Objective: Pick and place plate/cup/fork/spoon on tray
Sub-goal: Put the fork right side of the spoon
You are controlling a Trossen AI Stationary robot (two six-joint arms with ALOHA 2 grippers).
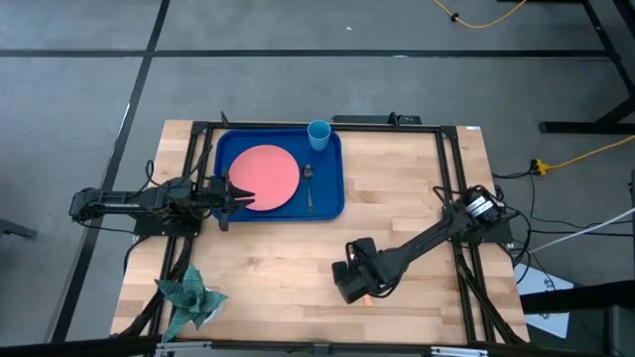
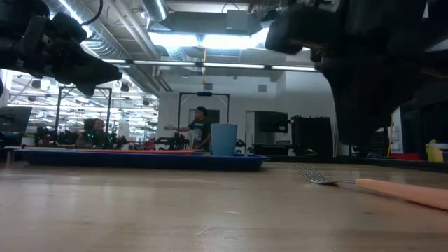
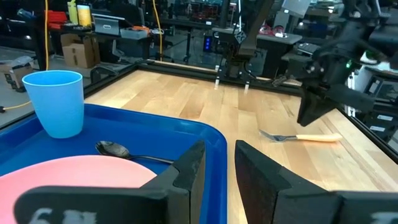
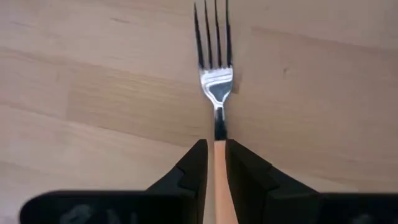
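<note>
The dark-blue tray (image 1: 332,193) lies at the table's far middle. On it lie the pink plate (image 1: 265,178) and, to the plate's right, the dark spoon (image 1: 309,184). The light-blue cup (image 1: 318,134) stands upright in the tray's far right corner. The fork (image 4: 216,81) lies flat on the bare wood near the table's near right. My right gripper (image 4: 216,150) points down just above the fork's tan handle (image 4: 219,163), its fingers a narrow gap apart. My left gripper (image 1: 241,195) hovers above the plate's left rim, pointing right, its fingers slightly apart and empty.
A green crumpled thing (image 1: 189,296) lies at the table's near left corner. A dark frame (image 1: 448,169) runs along the table's edges. Bare wood lies between the tray and the fork. People show in the room beyond the table (image 2: 199,126).
</note>
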